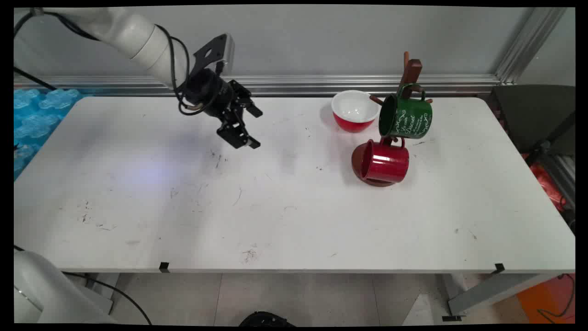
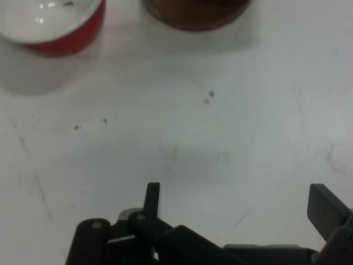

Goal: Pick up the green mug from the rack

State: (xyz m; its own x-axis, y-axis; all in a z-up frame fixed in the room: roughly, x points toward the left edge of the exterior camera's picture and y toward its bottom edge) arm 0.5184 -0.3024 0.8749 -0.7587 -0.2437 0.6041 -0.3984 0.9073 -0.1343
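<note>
The gripper (image 1: pixel 256 128) hangs above the table (image 1: pixel 294 216), over its far left part, and it holds nothing. Its two fingers stand wide apart, one toward the far edge and one nearer to the front; in the hand view the fingertips (image 2: pixel 153 194) rise from the bottom with bare table surface between them. The gripper is tilted, pointing toward the right side of the table.

The things are all grouped at the far right part of the table, well apart from the gripper. A red bowl (image 1: pixel 354 111) with a white inside stands near the far edge. Just beside it, on the right, stands a wooden mug stand (image 1: pixel 410 76) with a round brown base (image 1: pixel 374 180). A green mug (image 1: pixel 407 117) with white lettering hangs on one peg of the stand, its mouth turned to the left. Below it a red mug (image 1: pixel 385 161) hangs or rests on its side just above the base, its mouth also turned to the left; I cannot tell if it touches the base.

In the hand view, the red bowl (image 2: pixel 55 25) shows at the upper left corner and the brown base (image 2: pixel 198 14) at the upper middle, both cut by the top border. The table surface has many small dark scratches and marks.
</note>
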